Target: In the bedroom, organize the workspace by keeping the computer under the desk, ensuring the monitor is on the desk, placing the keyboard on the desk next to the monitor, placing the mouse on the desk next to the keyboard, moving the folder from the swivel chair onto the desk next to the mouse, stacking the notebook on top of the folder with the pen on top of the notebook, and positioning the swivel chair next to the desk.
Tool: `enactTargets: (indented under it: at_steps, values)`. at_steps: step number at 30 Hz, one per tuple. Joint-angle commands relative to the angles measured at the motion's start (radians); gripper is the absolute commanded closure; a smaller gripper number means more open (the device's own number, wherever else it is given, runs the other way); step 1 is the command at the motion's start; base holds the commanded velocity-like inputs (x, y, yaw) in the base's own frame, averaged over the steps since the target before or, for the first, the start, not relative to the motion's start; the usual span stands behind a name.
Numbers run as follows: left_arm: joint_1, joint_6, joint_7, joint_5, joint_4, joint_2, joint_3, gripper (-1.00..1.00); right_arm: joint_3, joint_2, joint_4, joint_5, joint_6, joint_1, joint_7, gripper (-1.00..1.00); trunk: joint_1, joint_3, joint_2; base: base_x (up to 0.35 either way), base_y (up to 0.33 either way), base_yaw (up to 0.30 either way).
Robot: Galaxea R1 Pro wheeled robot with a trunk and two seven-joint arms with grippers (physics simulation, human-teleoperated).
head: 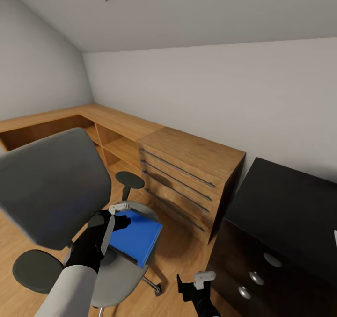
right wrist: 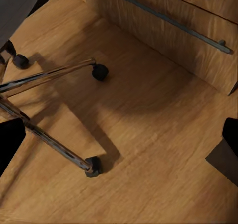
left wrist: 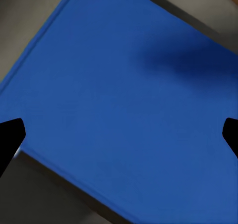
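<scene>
Folder (head: 136,238), bright blue and flat, lies on the grey seat of the swivel chair (head: 51,190), directly beneath the left gripper (head: 122,221). In the head view that gripper hangs over the folder's far-left part, its black fingers pointing down toward the cover. In the left wrist view the blue cover (left wrist: 124,100) spreads between the two black fingertips (left wrist: 9,137), which stand wide apart at either side with nothing between them, so the left gripper is released; whether the tips touch the cover cannot be told. One edge of the folder crosses close to the gripper, and beyond that edge is the grey seat.

The right gripper (head: 190,286) hangs low, well apart from the folder, between the chair and the black desk (head: 281,214) with its round silver knobs. In the right wrist view its fingertips (right wrist: 10,142) also stand spread and hold nothing; below them are the wooden floor (right wrist: 148,135), the chair's chrome legs and casters (right wrist: 92,166), and the wooden drawer cabinet (right wrist: 168,26) with a long bar handle.
</scene>
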Motion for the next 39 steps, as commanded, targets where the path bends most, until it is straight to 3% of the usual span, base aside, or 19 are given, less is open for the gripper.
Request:
enactTargets:
  at_steps: [1,8,13,16,20,22,24,25,27,28,32,35,39]
  values:
    - [-0.001,0.004,-0.003,-0.007,-0.001,-0.001,0.003,-1.0,0.006,0.0,-0.001,-0.003,-0.003,-0.001,0.008,-1.0,0.004,-0.004,-0.008,0.0,0.0,0.0]
    - [-0.001,0.005,-0.003,-0.007,-0.003,0.0,0.003,-1.0,-0.009,-0.002,-0.003,-0.005,-0.002,-0.001,0.145,-1.0,0.031,-0.026,-0.057,0.0,0.0,0.0]
    - [0.0,0.005,-0.003,-0.008,-0.003,0.0,0.004,-1.0,-0.049,-0.007,-0.043,-0.006,0.001,-0.001,0.181,-1.0,0.05,-0.042,-0.092,0.0,0.0,0.0]
    - [-0.001,0.005,-0.003,-0.007,-0.003,0.0,0.004,-1.0,-0.07,-0.026,-0.091,-0.008,0.017,0.0,0.189,-1.0,0.061,-0.051,-0.113,0.0,0.0,0.0]
    - [-0.001,0.005,-0.003,-0.008,-0.003,0.0,0.004,-1.0,-0.094,-0.087,-0.214,-0.013,0.108,0.0,0.219,-1.0,0.077,-0.064,-0.141,0.0,0.0,0.0]
    - [-0.001,0.005,-0.004,-0.007,-0.004,0.0,0.004,-1.0,-0.1,-0.132,-0.311,-0.046,0.194,0.001,0.259,-1.0,0.084,-0.07,-0.155,0.0,0.0,0.0]
    - [0.0,0.005,-0.004,-0.007,-0.004,0.0,0.004,-1.0,-0.102,-0.165,-0.373,-0.094,0.251,0.005,0.294,-1.0,0.092,-0.076,-0.169,0.0,0.0,0.0]
    - [0.0,0.006,-0.004,-0.007,-0.006,0.0,0.004,-1.0,-0.103,-0.199,-0.43,-0.155,0.299,0.013,0.334,-1.0,0.096,-0.079,-0.176,0.0,0.0,0.0]
    - [0.0,0.006,-0.004,-0.007,-0.012,0.0,0.004,-1.0,-0.103,-0.232,-0.481,-0.218,0.338,0.021,0.373,-1.0,0.104,-0.086,-0.19,0.0,0.0,0.0]
    - [0.0,0.007,-0.005,-0.008,-0.02,0.0,0.003,-1.0,-0.103,-0.265,-0.527,-0.272,0.366,0.027,0.406,-1.0,0.107,-0.089,-0.197,0.0,0.0,0.0]
    - [-0.001,0.008,-0.005,-0.008,-0.039,0.0,0.003,-1.0,-0.101,-0.329,-0.601,-0.345,0.401,0.035,0.451,-1.0,0.123,-0.101,-0.225,0.0,0.0,0.0]
    - [0.0,0.009,-0.005,-0.008,-0.05,0.0,0.003,-1.0,-0.102,-0.352,-0.625,-0.367,0.411,0.036,0.466,-1.0,0.134,-0.111,-0.246,0.0,0.0,0.0]
    - [0.0,0.009,-0.005,-0.009,-0.057,0.001,0.003,-1.0,-0.102,-0.362,-0.631,-0.377,0.414,0.038,0.473,-1.0,0.15,-0.123,-0.274,0.0,0.0,0.0]
